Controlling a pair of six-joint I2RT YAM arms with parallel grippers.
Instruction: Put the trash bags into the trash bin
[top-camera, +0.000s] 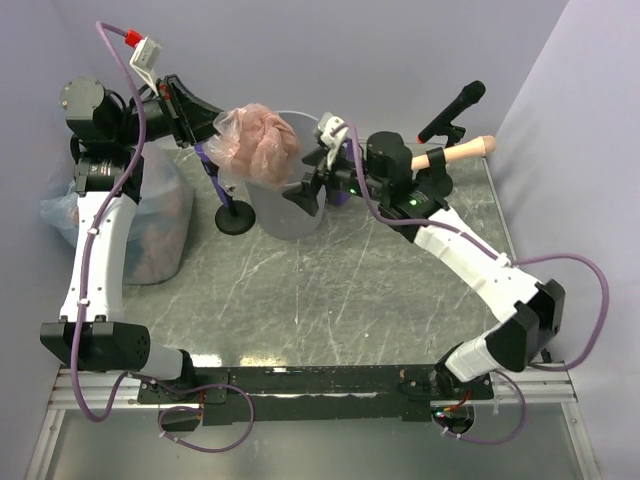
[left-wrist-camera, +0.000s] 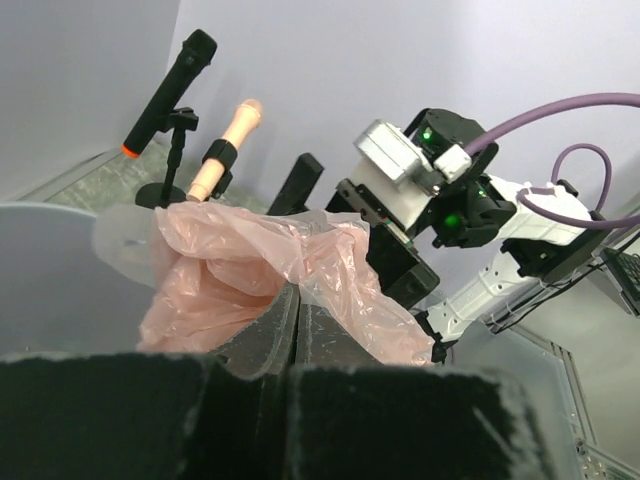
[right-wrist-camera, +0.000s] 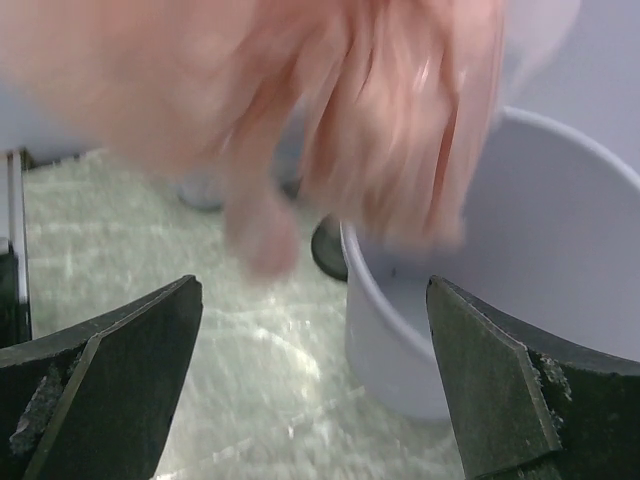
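A crumpled pink trash bag (top-camera: 258, 141) hangs over the left rim of the round grey trash bin (top-camera: 290, 218) at the table's back middle. My left gripper (top-camera: 222, 128) is shut on the bag; in the left wrist view the closed fingers (left-wrist-camera: 290, 320) pinch the pink plastic (left-wrist-camera: 250, 265), with the bin's rim (left-wrist-camera: 45, 270) at lower left. My right gripper (top-camera: 310, 185) is open and empty beside the bin's right wall. The right wrist view shows the blurred pink bag (right-wrist-camera: 300, 110) above the bin (right-wrist-camera: 480, 280).
A large clear sack of more bags (top-camera: 150, 225) stands at the left edge. A black round-based stand (top-camera: 235, 218) sits left of the bin. A microphone on a stand (top-camera: 455, 108) and a tan one are at the back right.
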